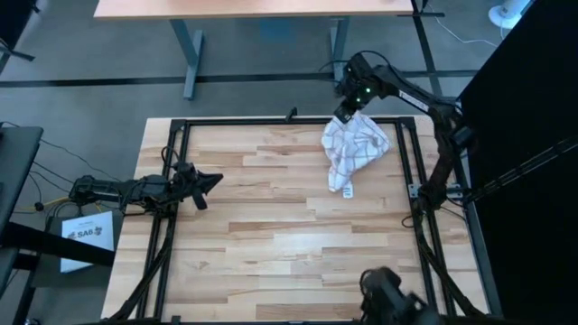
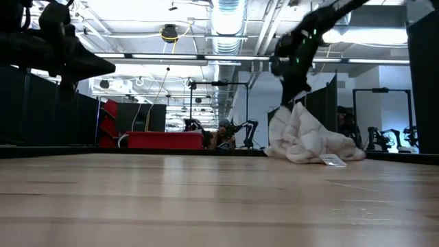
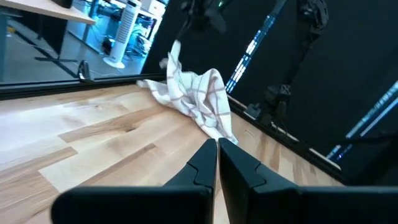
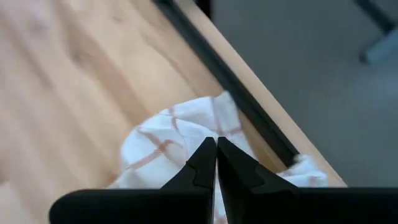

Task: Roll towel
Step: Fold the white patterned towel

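Observation:
The white towel (image 1: 354,149) with reddish-brown check lines lies crumpled at the table's far right. Its small white tag (image 1: 348,191) lies on the wood at its near end. It also shows in the low view (image 2: 305,140) and the left wrist view (image 3: 196,99). My right gripper (image 1: 348,116) is over the towel's far end, shut on a raised peak of cloth. My left gripper (image 1: 215,181) is shut and empty above the table's left side, pointing toward the towel. My right gripper pinches a bunched peak at the towel's far end (image 2: 293,108) between its two shut fingers, coming from above and pointing down. The peak is drawn up toward the fingers (image 3: 175,53). The rest of the towel (image 4: 161,146) lies slack in a heap on the table.
A black frame (image 1: 406,153) runs around the tabletop, close to the towel on the far and right sides. Bare wood (image 1: 271,226) stretches across the middle and near part of the table. A desk (image 1: 253,9) stands beyond the far edge.

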You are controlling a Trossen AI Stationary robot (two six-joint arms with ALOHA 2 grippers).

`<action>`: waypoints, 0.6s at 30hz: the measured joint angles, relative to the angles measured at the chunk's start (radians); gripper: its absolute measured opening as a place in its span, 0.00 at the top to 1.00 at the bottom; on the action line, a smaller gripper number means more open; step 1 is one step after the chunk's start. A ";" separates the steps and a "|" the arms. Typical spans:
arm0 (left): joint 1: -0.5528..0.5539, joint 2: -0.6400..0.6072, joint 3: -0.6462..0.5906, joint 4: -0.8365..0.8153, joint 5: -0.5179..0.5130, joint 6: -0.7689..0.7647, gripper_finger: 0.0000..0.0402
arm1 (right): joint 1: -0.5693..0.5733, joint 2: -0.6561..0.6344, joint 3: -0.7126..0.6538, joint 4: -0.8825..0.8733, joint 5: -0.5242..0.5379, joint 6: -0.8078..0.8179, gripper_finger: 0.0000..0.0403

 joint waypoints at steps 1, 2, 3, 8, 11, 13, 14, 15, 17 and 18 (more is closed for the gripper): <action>0.000 0.000 0.000 0.000 0.009 0.009 1.00 | 0.026 -0.023 0.000 0.002 0.000 0.006 1.00; 0.000 0.000 0.000 0.000 0.015 0.013 1.00 | 0.054 -0.043 0.000 0.006 0.000 0.013 1.00; 0.000 0.000 0.000 0.000 0.017 0.014 1.00 | 0.079 -0.062 0.000 0.009 0.000 0.016 1.00; 0.000 0.000 0.000 0.000 0.019 0.011 1.00 | 0.220 -0.127 0.000 0.032 0.000 0.017 1.00; 0.000 0.000 0.000 0.000 0.019 0.020 1.00 | 0.303 -0.150 0.000 0.064 -0.002 0.011 1.00; 0.000 0.002 0.000 0.000 0.019 0.022 1.00 | 0.355 -0.160 0.000 0.087 -0.026 0.006 1.00; 0.000 0.003 -0.001 0.001 0.019 0.022 1.00 | 0.381 -0.165 0.000 0.104 -0.044 0.006 1.00; 0.000 0.005 -0.001 0.002 0.019 0.022 1.00 | 0.408 -0.170 0.000 0.124 -0.057 0.005 1.00; 0.000 0.007 -0.001 0.002 0.018 0.022 1.00 | 0.455 -0.183 0.003 0.158 -0.069 -0.006 1.00; 0.000 0.011 -0.001 0.003 0.013 0.022 1.00 | 0.475 -0.188 0.014 0.161 -0.073 -0.011 1.00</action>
